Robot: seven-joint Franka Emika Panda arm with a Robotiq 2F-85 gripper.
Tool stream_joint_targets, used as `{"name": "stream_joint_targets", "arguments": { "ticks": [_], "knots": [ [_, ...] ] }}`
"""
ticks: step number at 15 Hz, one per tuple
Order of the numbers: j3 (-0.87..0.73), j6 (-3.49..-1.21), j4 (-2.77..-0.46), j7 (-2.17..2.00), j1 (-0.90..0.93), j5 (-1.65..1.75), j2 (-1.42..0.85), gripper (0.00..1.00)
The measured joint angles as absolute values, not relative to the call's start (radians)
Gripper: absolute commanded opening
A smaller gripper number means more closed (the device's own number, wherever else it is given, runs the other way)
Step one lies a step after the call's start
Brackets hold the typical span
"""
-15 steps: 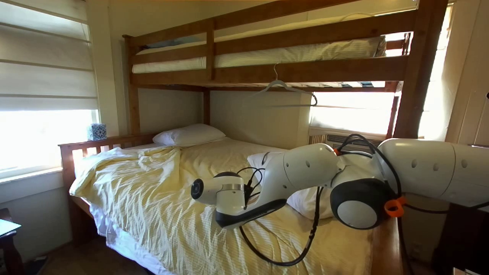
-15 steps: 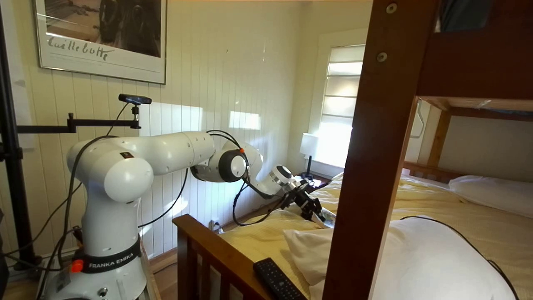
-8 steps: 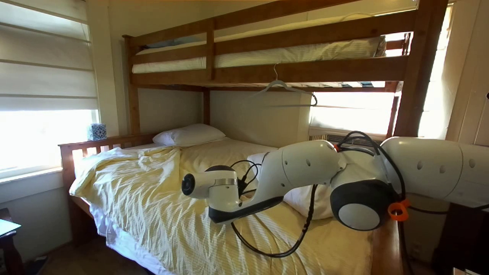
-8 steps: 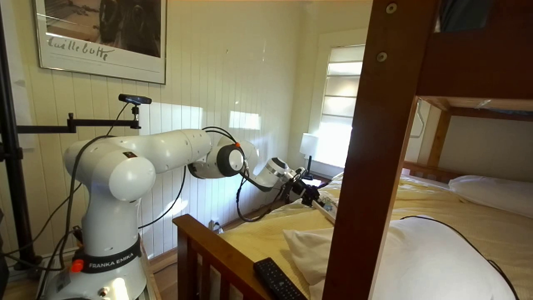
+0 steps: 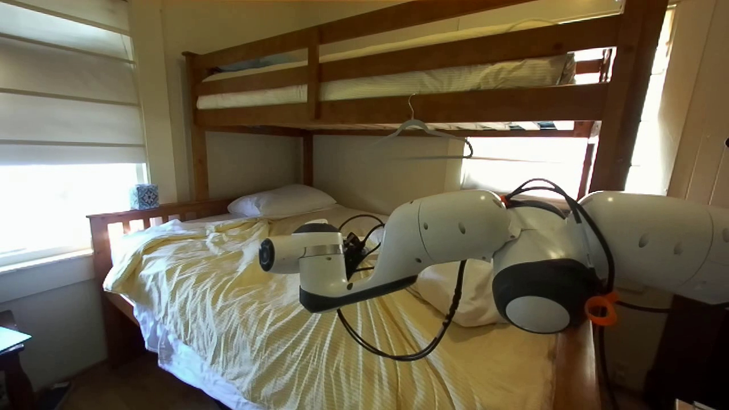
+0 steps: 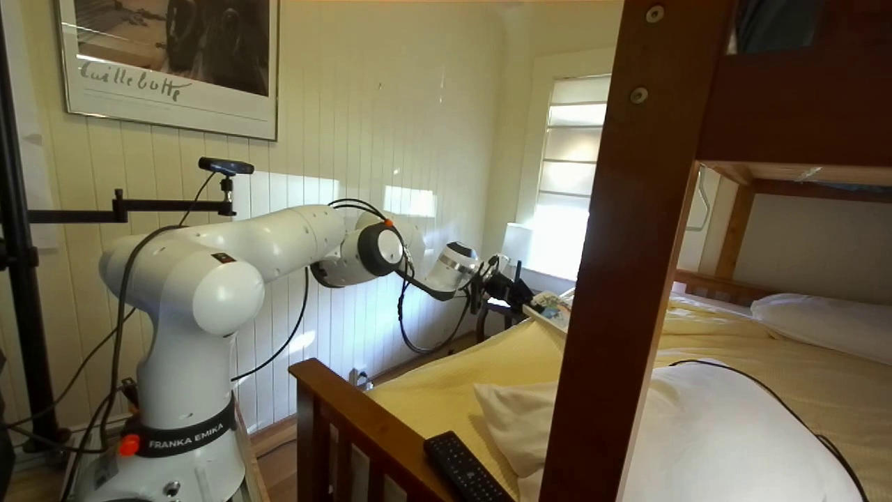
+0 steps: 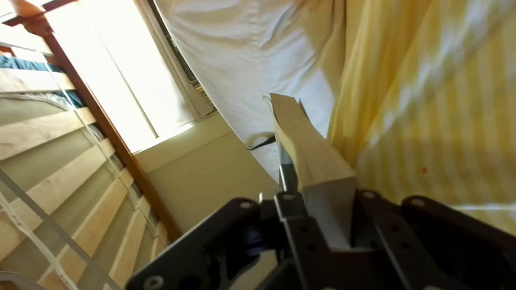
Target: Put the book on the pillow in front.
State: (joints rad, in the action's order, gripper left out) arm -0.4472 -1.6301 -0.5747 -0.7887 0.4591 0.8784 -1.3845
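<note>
My gripper [image 7: 327, 193] is shut on the book [image 7: 316, 151], whose pale page edges point up and away between the dark fingers in the wrist view. In an exterior view the gripper [image 6: 524, 296] holds the book [image 6: 550, 307] over the yellow bedding; its patterned cover shows and the post hides its far end. In an exterior view the arm hides the book and the jaws. The large plump white pillow [image 6: 725, 432] lies nearer the bed's foot. It is partly behind the arm in an exterior view [image 5: 461, 293] and ahead in the wrist view [image 7: 246, 52].
A flatter white pillow [image 5: 282, 201] lies at the bed's far end. A wooden bunk post [image 6: 606, 279] and upper bunk rail [image 5: 455, 105] frame the bed. A hanger [image 5: 418, 128] hangs from the rail. A remote [image 6: 465, 466] lies on the footboard. A black cable [image 6: 773, 408] crosses the large pillow.
The arm has risen and the gripper has lifted the book higher above the bedding. In an exterior view the wrist has shifted left and up. The pillows have not moved.
</note>
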Motion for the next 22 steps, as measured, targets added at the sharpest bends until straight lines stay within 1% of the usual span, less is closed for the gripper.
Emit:
{"name": "stream_joint_targets", "arguments": {
  "ticks": [4,12,16,18,22],
  "knots": [
    [-0.421,-1.618,-0.593,-0.770,0.452,0.854,-1.356,0.06],
    [-0.241,-1.875,-0.650,-0.732,0.469,0.828,-1.351,0.06],
    [-0.151,-1.963,-0.652,-0.660,0.473,0.823,-1.346,0.06],
    [-0.170,-1.933,-0.652,-0.673,0.480,0.841,-1.339,0.06],
    [-0.287,-1.875,-0.659,-0.718,0.484,0.903,-1.296,0.06]
  ]
}}
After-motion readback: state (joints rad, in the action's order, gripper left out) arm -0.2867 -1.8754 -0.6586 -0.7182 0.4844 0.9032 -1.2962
